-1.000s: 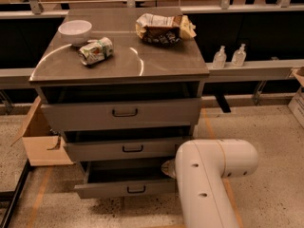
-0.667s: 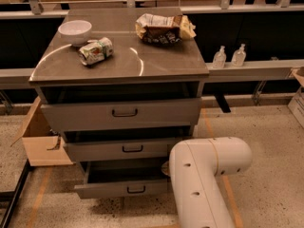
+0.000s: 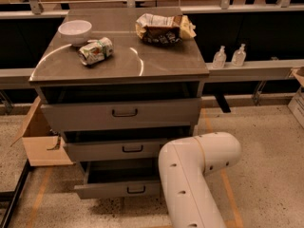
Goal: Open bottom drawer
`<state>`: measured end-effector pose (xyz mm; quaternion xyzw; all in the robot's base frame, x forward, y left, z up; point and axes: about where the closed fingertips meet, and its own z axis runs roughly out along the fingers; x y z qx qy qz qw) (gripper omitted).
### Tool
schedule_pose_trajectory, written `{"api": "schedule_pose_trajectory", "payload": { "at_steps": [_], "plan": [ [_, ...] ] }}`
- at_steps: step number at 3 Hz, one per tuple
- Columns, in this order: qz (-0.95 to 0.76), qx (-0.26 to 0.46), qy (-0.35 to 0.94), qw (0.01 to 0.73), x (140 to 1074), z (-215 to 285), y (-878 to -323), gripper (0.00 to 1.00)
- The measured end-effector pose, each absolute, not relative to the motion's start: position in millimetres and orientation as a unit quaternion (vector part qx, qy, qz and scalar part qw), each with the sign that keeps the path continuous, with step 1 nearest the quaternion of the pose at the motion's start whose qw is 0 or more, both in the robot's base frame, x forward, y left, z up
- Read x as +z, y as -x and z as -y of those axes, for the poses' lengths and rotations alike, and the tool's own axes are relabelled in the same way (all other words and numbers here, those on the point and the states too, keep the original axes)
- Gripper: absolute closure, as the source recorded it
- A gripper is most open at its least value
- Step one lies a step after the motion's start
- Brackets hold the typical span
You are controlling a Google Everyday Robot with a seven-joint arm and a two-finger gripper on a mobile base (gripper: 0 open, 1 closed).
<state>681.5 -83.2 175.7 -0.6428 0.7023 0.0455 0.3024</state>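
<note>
Arm [image 3: 190, 184] slid left over speckled floor [image 3: 266, 141], hiding jaws

3 drawers [image 3: 124, 113] [image 3: 114, 149] [image 3: 118, 190], 2 bottles [image 3: 219, 57] [image 3: 239, 55], 1 bowl [image 3: 75, 31], 1 can [image 3: 96, 51], 1 bag [image 3: 164, 28], 2 boxes [image 3: 40, 141]; pincer unseen.

Warm dim light; glare arc on cabinet top [image 3: 161, 58]; drawer gaps [image 3: 118, 92] shadowed; hand unseen.
</note>
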Motion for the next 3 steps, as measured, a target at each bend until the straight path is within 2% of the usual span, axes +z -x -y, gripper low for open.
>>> {"api": "schedule_pose_trajectory", "payload": {
  "at_steps": [3],
  "plan": [
    [-0.693, 0.137, 0.664, 0.246, 183, 68, -614, 1.00]
  ]
}}
